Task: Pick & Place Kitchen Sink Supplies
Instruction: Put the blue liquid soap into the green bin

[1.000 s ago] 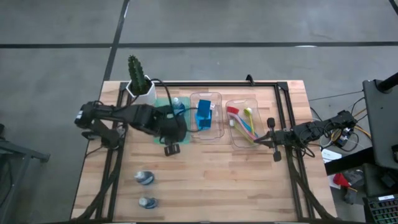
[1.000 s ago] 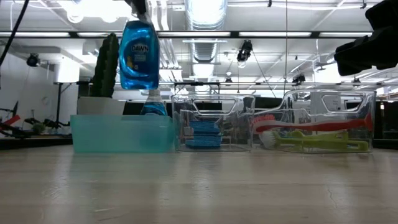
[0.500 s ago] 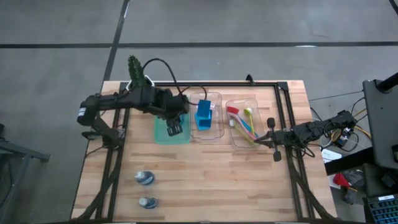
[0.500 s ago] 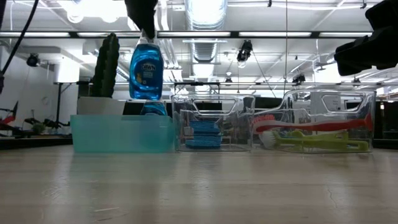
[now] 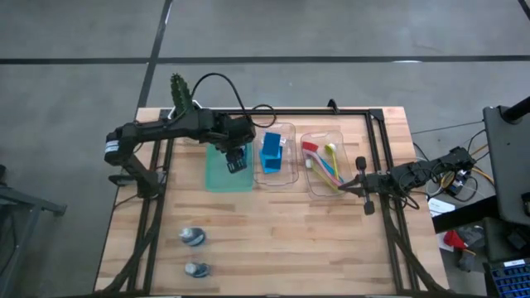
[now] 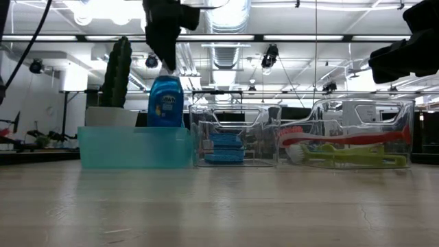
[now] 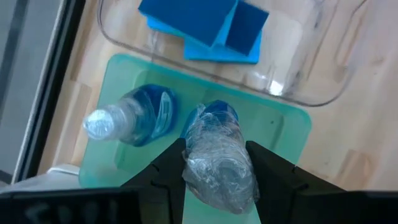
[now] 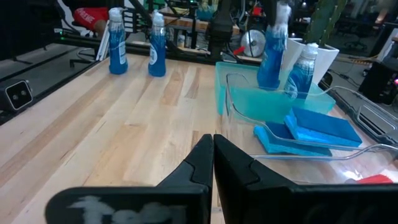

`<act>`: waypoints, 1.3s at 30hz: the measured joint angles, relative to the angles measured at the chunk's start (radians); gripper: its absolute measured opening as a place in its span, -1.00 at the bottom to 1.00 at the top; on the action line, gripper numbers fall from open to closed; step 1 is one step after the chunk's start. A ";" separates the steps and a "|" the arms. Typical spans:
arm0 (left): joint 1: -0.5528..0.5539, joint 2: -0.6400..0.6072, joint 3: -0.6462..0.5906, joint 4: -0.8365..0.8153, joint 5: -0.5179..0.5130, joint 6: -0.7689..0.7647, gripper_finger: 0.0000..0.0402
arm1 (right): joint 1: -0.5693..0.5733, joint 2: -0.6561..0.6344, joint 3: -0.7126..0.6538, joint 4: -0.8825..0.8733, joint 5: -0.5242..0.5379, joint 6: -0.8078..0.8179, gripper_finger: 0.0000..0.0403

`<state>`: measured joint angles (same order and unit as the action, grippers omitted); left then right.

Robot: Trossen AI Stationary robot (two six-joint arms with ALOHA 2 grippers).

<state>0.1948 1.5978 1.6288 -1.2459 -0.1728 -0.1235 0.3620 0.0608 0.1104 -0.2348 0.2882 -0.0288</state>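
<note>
**A:** What is on the wooden counter (image 5: 273, 240)?

**B:** At the far side there is a see-through green plastic tray (image 5: 217, 176). Next to it are two clear plastic trays. One holds blue block sponges (image 5: 271, 153), and the other holds long-handled brushes (image 5: 325, 168).

**A:** Where is the soap bottle?

**B:** The left hand (image 6: 165, 63) is gripping the top of a rounded blue soap bottle with a white cap (image 6: 165, 103). The bottle stands straight up, right under the hand, with its bottom down inside the green tray. It is just beside another blue bottle (image 7: 134, 116) already in there.

**A:** What comes next?

**B:** I think the hand only has to let go and lift straight up.

**A:** And the other bottles?

**B:** Two small blue bottles (image 5: 195, 253) stand at the near left of the counter. The left arm is much nearer to them. The right hand (image 5: 363, 187) is closed and empty, waiting at the right side.
</note>
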 joint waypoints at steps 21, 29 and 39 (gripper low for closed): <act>0.151 -0.079 -0.228 0.194 0.126 0.060 -0.30 | 0.000 0.000 0.000 0.000 0.000 0.002 -0.96; 0.159 -0.100 -0.307 0.256 0.168 0.051 -0.29 | 0.000 0.000 0.000 0.000 0.000 0.001 -0.96; 0.159 -0.105 -0.326 0.333 0.183 0.049 -0.29 | 0.000 0.000 0.000 0.000 0.000 0.002 -0.96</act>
<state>0.3534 1.4930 1.3027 -0.9133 0.0106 -0.0742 0.3618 0.0608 0.1104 -0.2348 0.2886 -0.0271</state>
